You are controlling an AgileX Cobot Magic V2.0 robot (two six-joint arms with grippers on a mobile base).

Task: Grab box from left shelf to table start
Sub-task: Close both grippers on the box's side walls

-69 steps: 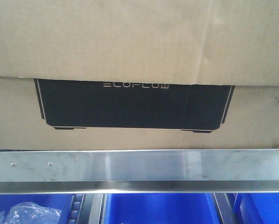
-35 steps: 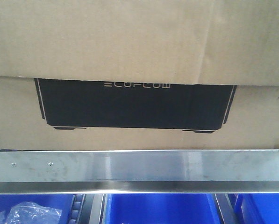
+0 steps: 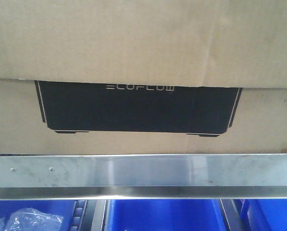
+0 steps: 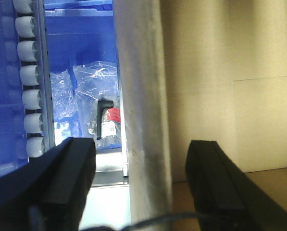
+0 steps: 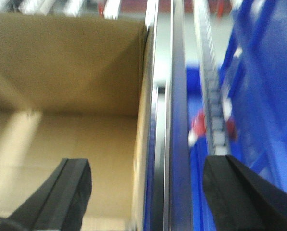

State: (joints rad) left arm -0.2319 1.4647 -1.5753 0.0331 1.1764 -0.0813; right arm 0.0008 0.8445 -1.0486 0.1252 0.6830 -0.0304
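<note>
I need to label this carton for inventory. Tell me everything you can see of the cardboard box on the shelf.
The box is a large plain brown cardboard carton, filling the front view. Its facing side carries a wide black device silhouette with thin pale ECOFLOW lettering; a cardboard flap overlaps the print's top edge. It sits upright just behind the shelf's steel rail.

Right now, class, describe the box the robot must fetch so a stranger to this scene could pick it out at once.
Find the left shelf by its broad silver steel front rail. Sitting just above that rail is the box, a large brown cardboard carton. Unlike the blue plastic bins below the rail, it carries a wide black print lettered ECOFLOW.
</note>
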